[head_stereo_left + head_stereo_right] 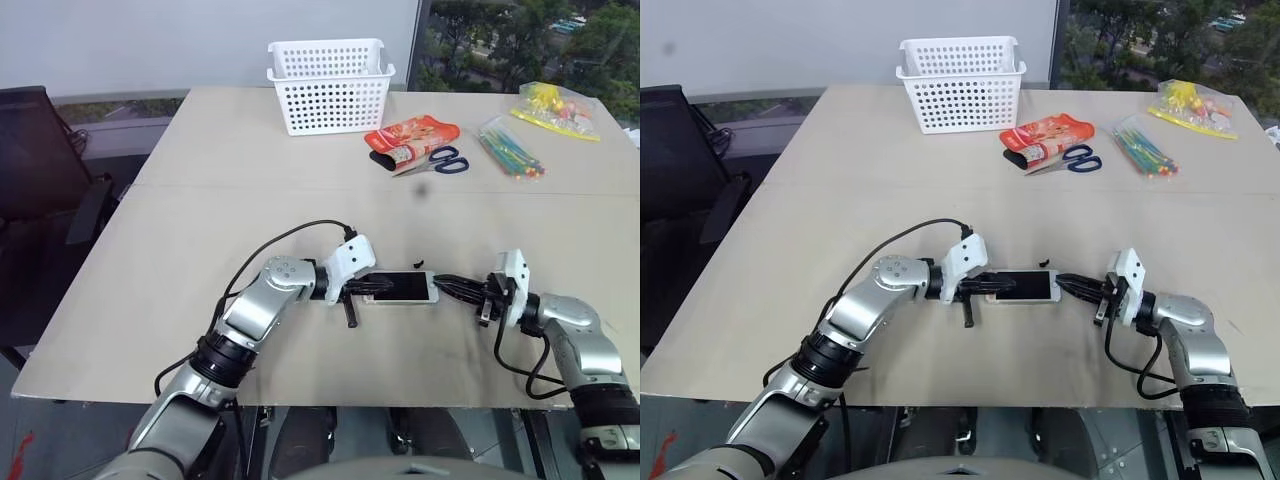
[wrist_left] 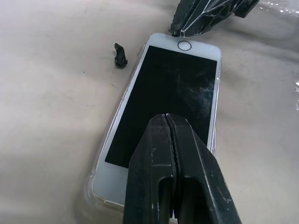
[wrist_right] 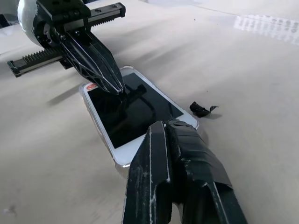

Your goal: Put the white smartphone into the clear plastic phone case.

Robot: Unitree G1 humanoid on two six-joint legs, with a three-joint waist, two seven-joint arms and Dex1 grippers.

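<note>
The white smartphone lies flat, screen up, near the table's front edge, between my two grippers. A thin rim of the clear plastic phone case shows around the phone's edge; the phone seems to sit inside it. My left gripper is shut, and its tips rest on the black screen near one end. My right gripper is shut too, with its tips at the phone's home-button end. Neither gripper holds anything.
A small black scrap lies just beyond the phone. Further back stand a white perforated basket, a red packet, blue-handled scissors and two zip bags of coloured items. A dark chair stands left of the table.
</note>
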